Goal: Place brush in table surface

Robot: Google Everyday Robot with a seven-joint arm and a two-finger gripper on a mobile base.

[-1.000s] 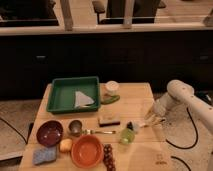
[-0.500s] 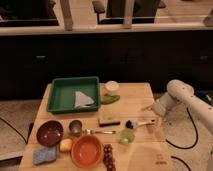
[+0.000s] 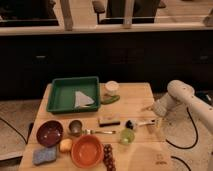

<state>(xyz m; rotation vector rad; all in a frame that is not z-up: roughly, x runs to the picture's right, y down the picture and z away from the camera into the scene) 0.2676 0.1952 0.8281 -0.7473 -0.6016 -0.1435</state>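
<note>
The brush (image 3: 138, 123) lies flat on the light wooden table surface (image 3: 135, 105), right of centre, with its dark head to the left and its whitish handle pointing right. My gripper (image 3: 158, 119) hangs from the white arm (image 3: 179, 94) at the table's right edge. It sits just past the handle's right end, close above the wood. I cannot tell whether it touches the handle.
A green tray (image 3: 59, 95) with a white napkin stands at the back left, and a white cup (image 3: 112, 87) beside it. A tan block (image 3: 108, 120), a fork (image 3: 100, 132), a green fruit (image 3: 127, 136), an orange bowl (image 3: 87, 150), a dark red bowl (image 3: 49, 133), grapes (image 3: 108, 155) and a blue sponge (image 3: 44, 155) fill the front.
The gripper has not moved. The brush now lies flat on the wood, left of the gripper.
</note>
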